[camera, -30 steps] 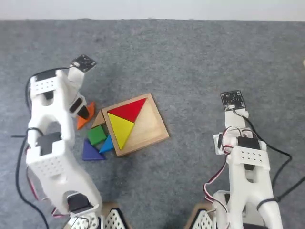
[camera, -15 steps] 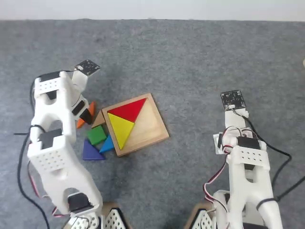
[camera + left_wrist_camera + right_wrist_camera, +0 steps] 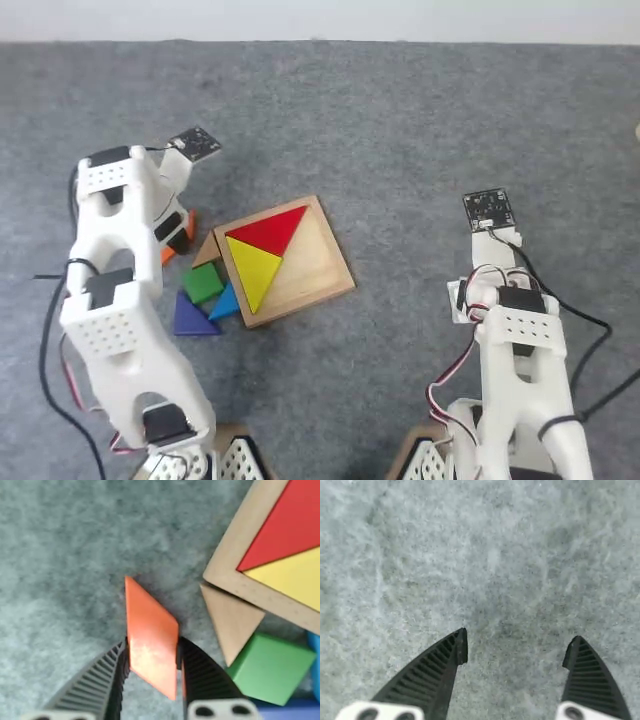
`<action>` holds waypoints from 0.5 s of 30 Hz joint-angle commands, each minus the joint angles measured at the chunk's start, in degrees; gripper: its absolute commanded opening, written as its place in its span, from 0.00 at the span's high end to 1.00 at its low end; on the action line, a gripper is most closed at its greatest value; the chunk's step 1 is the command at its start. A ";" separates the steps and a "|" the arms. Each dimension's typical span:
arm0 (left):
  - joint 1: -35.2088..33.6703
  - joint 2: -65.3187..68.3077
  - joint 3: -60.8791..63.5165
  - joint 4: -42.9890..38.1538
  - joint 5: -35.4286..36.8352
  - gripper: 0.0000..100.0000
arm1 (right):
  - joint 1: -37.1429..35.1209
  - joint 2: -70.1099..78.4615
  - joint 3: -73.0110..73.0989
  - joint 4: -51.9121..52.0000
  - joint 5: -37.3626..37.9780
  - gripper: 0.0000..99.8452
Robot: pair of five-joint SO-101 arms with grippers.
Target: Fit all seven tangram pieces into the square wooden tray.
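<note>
The square wooden tray point(image 3: 325, 268) lies mid-table with a red triangle point(image 3: 270, 232) and a yellow triangle point(image 3: 252, 272) in its left half. Just left of it lie a tan triangle point(image 3: 208, 252), a green square point(image 3: 203, 283), a small blue triangle point(image 3: 224, 303) and a dark blue triangle point(image 3: 192, 318). My left gripper point(image 3: 152, 647) is shut on the orange parallelogram point(image 3: 150, 635), low over the carpet beside the tray's corner point(image 3: 225, 570). In the high view this gripper point(image 3: 180, 238) covers most of the orange piece point(image 3: 168, 255). My right gripper point(image 3: 515, 652) is open over bare carpet, far right of the tray.
Grey carpet covers the table. The tray's right half is bare wood. The loose pieces crowd close to the tray's left edge, with the tan triangle point(image 3: 230, 622) and green square point(image 3: 270, 667) right next to the held piece.
The left arm's wrist has shifted a little right and down over the orange piece, hiding more of it. The right arm has stayed still.
</note>
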 commanded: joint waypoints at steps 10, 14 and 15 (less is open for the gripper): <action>-0.09 0.09 -15.08 13.19 10.46 0.99 | 0.40 -0.84 -0.26 -1.01 0.26 0.69; -0.35 0.09 -15.34 13.01 11.16 0.98 | 0.40 -0.84 -0.18 -1.01 0.26 0.69; -0.09 0.09 -15.34 12.57 11.25 0.97 | 0.40 -0.84 -0.18 -1.01 0.26 0.69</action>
